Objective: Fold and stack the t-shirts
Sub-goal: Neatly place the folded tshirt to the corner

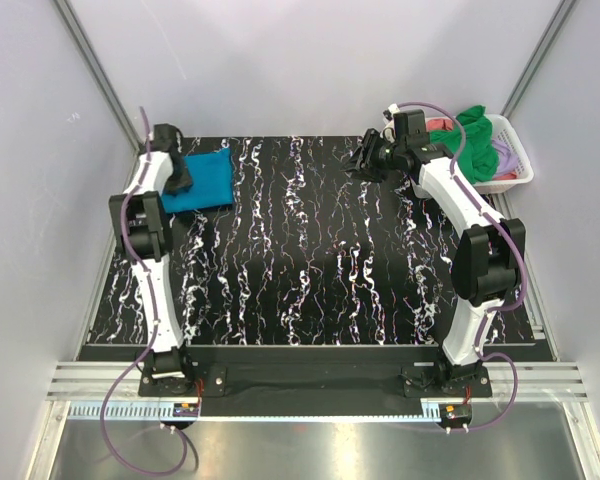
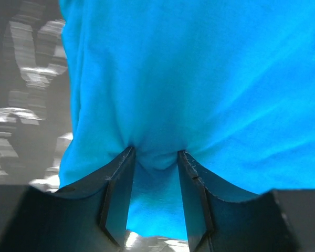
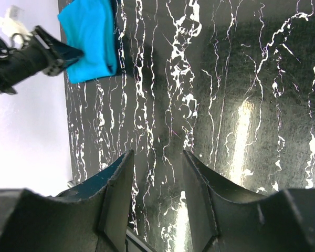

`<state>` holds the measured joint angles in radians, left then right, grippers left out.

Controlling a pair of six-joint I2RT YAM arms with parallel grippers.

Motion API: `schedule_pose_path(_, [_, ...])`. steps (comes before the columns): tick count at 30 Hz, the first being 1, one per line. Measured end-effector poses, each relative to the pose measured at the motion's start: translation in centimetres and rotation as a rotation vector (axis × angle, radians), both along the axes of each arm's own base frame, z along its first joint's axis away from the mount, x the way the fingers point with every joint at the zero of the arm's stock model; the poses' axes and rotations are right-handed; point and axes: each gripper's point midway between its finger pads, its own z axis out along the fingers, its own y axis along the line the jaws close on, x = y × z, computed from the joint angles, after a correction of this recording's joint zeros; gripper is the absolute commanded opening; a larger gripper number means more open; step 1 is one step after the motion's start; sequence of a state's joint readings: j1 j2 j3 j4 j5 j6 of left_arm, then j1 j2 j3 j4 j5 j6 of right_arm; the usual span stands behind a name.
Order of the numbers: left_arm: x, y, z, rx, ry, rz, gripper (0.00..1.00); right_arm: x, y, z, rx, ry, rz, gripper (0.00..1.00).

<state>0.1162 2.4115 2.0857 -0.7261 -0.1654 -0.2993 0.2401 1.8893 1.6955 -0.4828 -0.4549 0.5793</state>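
The teal-blue t-shirt [image 1: 208, 180] [image 2: 199, 105] [image 3: 92, 39] sat folded into a neat rectangle in the far left corner of the black marbled table [image 1: 300, 260], lying flat. The left gripper [image 1: 175, 180] [image 2: 156, 152] was right on the shirt's left edge. From the left wrist cam the cloth filled the gap between the two fingers [image 2: 118, 189] and puckered where the tips met it, with creases fanning out from that spot, but the fingers stood apart, pressing on the cloth without pinching it. A bit of the table showed blurry on the left of that view.

The other shirts were way over on the far right, piled loose in the white basket [image 1: 510, 180] that sat on the table's far right corner. The green t-shirt [image 1: 475, 130] was heaped on top, the coral-pink t-shirt [image 1: 442, 125] peeked out on its left and the lilac t-shirt [image 1: 502, 152] on its right, all crumpled.

The right gripper [image 1: 363, 160] [image 3: 157, 155] hung above the far right part of the table, just left of the basket and well apart from the teal shirt. Its fingers stood apart with nothing between them, only bare table showing in the gap on its own cam, which looked across toward the teal shirt.
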Motion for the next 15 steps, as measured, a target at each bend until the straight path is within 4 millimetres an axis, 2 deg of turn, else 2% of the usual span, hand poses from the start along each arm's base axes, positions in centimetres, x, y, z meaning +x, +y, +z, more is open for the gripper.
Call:
schedule_pose_path(6, [0.4, 6.8, 2.5, 0.05, -0.047, 0.063, 0.47, -0.2, -0.1, -0.7, -0.004, 0.015, 0.0, 0.49])
schedule_pose_path(8, [0.5, 8.4, 3.1, 0.067, -0.066, 0.07, 0.48, -0.3, -0.1, -0.9, -0.007, 0.016, 0.002, 0.49])
schedule_pose_path(11, [0.8, 9.4, 3.5, 0.068, -0.089, 0.066, 0.48, -0.3, -0.1, -0.9, -0.009, 0.013, 0.004, 0.49])
schedule_pose_path(15, [1.2, 8.3, 3.6, 0.029, -0.112, 0.032, 0.47, -0.3, -0.1, -0.9, -0.008, 0.012, 0.005, 0.49])
